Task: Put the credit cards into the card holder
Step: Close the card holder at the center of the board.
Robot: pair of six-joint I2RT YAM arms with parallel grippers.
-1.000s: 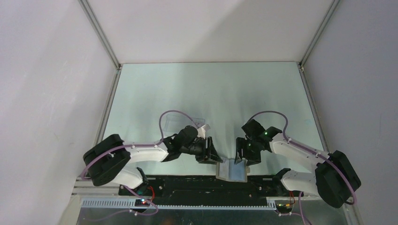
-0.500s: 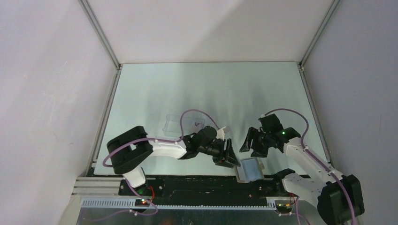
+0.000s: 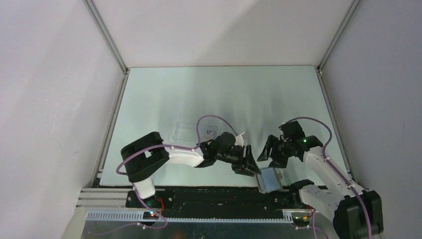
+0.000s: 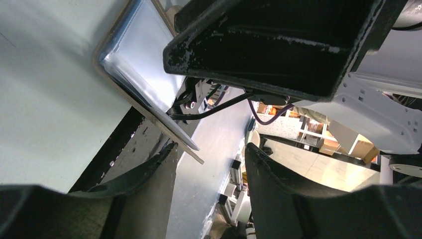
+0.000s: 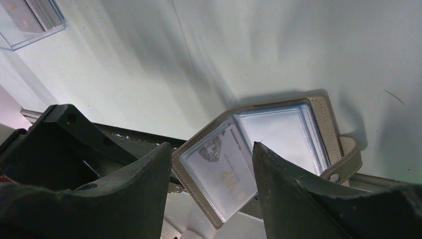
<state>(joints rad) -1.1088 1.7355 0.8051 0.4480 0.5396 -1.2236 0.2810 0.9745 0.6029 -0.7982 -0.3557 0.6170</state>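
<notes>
The card holder [image 3: 268, 179] lies open at the table's near edge, light lining up; one flap sticks out past the edge. In the right wrist view, a credit card [image 5: 222, 171] with dark and yellowish print sits in that flap's clear pocket [image 5: 199, 172]. The other pocket [image 5: 281, 134] looks blank. My right gripper [image 5: 211, 145] hovers open above the card holder [image 5: 323, 117]. My left gripper [image 4: 210, 147] is open just left of it, with the flap's edge [image 4: 171, 130] beside one fingertip and nothing between the jaws. More credit cards [image 5: 22, 17] lie in a clear box.
The clear plastic box [image 3: 191, 130] sits left of the middle of the table, behind my left arm. The black base rail [image 3: 214, 195] runs just below the table's near edge. My right gripper's housing [image 4: 278, 45] fills the top of the left wrist view.
The left gripper has moved to the right along the near edge. The card holder has shifted right with it. The left arm has stretched out further.
</notes>
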